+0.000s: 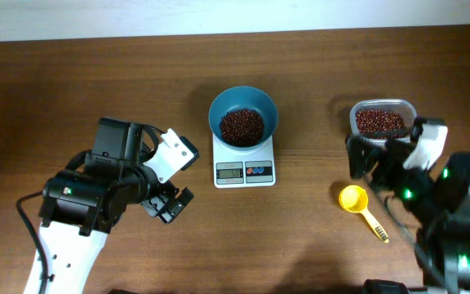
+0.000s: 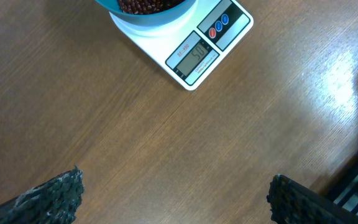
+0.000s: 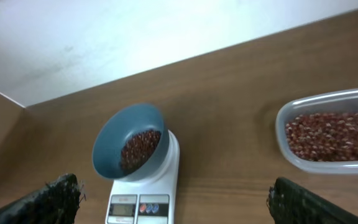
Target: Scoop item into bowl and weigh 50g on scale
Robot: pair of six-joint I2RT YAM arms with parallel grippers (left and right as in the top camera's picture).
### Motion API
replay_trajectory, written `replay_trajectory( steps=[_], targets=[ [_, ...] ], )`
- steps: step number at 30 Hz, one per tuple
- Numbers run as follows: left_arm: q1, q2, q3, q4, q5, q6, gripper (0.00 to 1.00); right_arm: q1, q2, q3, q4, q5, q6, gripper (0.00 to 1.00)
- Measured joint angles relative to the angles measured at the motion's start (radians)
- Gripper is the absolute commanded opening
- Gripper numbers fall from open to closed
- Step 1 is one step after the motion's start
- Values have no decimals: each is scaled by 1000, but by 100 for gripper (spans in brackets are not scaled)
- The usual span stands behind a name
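The teal-blue bowl [image 1: 219, 114] stands on the white scale [image 1: 244, 170] at the table's middle and holds a heap of dark red-brown beans [image 1: 241, 126]. My left gripper [image 1: 168, 204] is open and empty, high over the table to the scale's front left. My right gripper [image 1: 372, 162] is open and empty, between the tub and the scoop. The left wrist view shows the scale [image 2: 197, 53], its display lit, with the bowl [image 2: 148, 17] at the top edge and open jaws [image 2: 176, 199]. The right wrist view shows bowl [image 3: 110, 146], scale [image 3: 166, 180] and open jaws [image 3: 173, 202].
A clear plastic tub [image 1: 356, 110] with more beans [image 1: 379, 122] stands at the back right; it also shows in the right wrist view [image 3: 284, 124]. A yellow scoop [image 1: 353, 198] lies on the table in front of it, handle pointing front right.
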Motion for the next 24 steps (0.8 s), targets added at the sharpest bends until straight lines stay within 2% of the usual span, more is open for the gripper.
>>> replay_trajectory(
  steps=[6, 13, 18, 24],
  targets=[
    [0, 0, 0, 0, 0, 0, 99, 55, -200, -76, -11, 129, -57, 99],
    [0, 2, 0, 0, 0, 0, 99, 60, -496, -289, 24, 172, -150, 99],
    [0, 2, 0, 0, 0, 0, 99, 60, -650, -446, 156, 194, -173, 99],
    [0, 3, 0, 0, 0, 0, 99, 74, -698, -571, 288, 216, -298, 99]
  ],
)
